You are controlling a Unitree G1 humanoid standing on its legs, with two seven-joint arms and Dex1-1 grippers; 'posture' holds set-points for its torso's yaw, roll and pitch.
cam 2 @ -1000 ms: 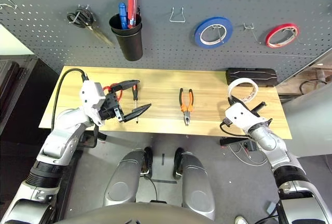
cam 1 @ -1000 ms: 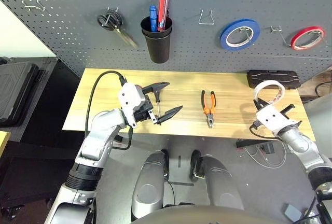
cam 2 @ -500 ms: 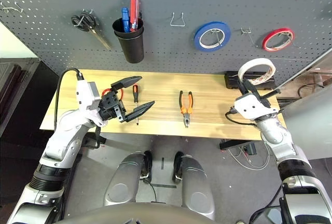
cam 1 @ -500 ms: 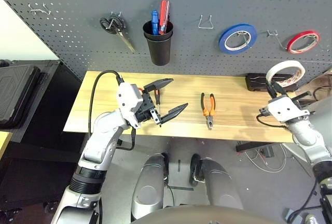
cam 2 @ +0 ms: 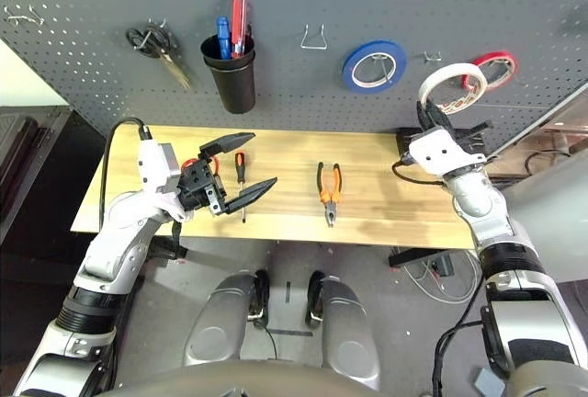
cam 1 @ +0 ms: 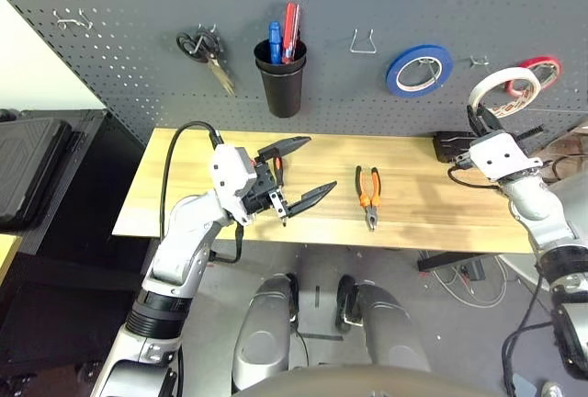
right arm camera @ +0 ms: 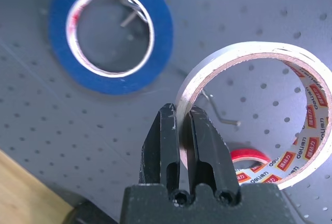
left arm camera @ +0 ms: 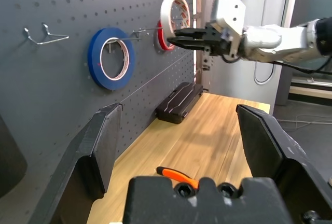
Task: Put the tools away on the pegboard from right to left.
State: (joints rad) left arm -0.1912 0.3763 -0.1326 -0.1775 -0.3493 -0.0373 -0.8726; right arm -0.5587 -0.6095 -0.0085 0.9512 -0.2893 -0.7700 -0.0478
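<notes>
**A:** So, head views first. Where's the cream-white tape ring [cam 1: 503,90]?

**B:** Up off the bench [cam 1: 184,197], pinched by its wall in the right end effector [cam 1: 481,124], which is clenched on it. It is raised in front of the pegboard [cam 1: 119,57], near a bare hook [cam 1: 477,62] that sits between the blue tape ring [cam 1: 419,68] and the red tape ring [cam 1: 540,70]. The pliers [cam 1: 369,191] lie on the wood in the middle. The screwdriver [cam 2: 240,173] lies by the left end effector [cam 1: 295,179], whose jaws stand wide apart over the bench, grasping nothing. I'd take the red loop [cam 2: 191,164] behind it for the scissors' handle, though most of it is hidden.

**A:** And the left wrist view?

**B:** Its own fingers are spread, with nothing between them. Beyond them the right end effector [left arm camera: 179,32] holds the ring upright beside the hook [left arm camera: 145,30].

**A:** Right wrist view?

**B:** The fingers [right arm camera: 169,140] are shut on the ring's band, one inside the loop and one outside. The hook [right arm camera: 220,113] shows through the ring's opening, with the red ring low behind it.

**A:** How will it handle?

**B:** I'd judge it light and fairly stiff, a cardboard core under smooth tape, so it could swivel in a narrow pinch. Holding the band at the bottom looks right, since that leaves the upper arc free to pass over the hook.
</notes>
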